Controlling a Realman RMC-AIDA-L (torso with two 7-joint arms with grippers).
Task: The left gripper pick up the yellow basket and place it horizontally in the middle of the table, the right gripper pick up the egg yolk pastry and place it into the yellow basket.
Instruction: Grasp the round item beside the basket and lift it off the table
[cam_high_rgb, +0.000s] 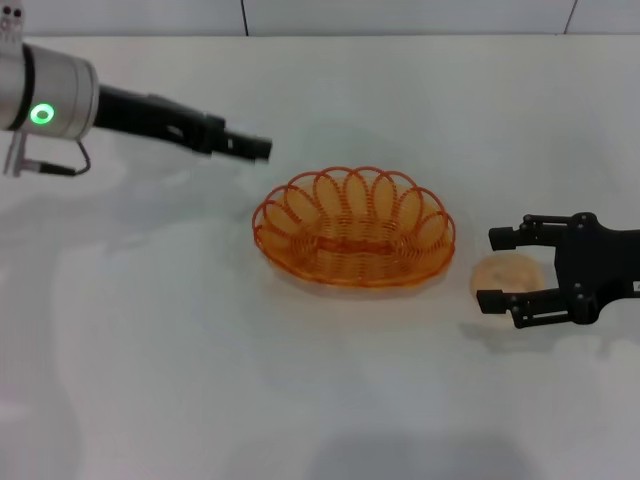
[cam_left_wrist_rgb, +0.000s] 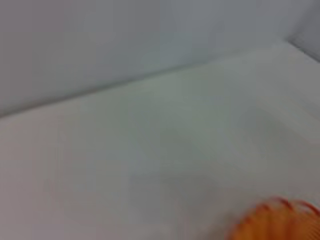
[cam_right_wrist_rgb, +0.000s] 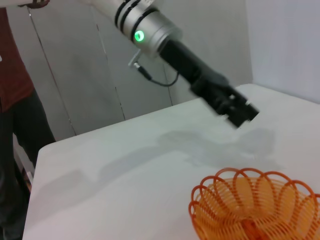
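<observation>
The yellow basket (cam_high_rgb: 352, 265) lies lengthwise in the middle of the table (cam_high_rgb: 180, 340), empty; it also shows in the right wrist view as the basket (cam_right_wrist_rgb: 255, 205) and partly in the left wrist view as the basket (cam_left_wrist_rgb: 280, 222). The left gripper (cam_high_rgb: 255, 147) hovers behind and to the left of it, apart from it, and appears as the left gripper (cam_right_wrist_rgb: 241, 112) above the table. Just right of the basket, the egg yolk pastry (cam_high_rgb: 510, 275) rests on the table. The right gripper (cam_high_rgb: 492, 270) is open above the pastry.
The table's far edge meets a wall (cam_high_rgb: 300, 15) behind the basket. A person in a dark red shirt (cam_right_wrist_rgb: 12, 75) stands beyond the table's corner in the right wrist view. White surface stretches in front of the basket and to its left.
</observation>
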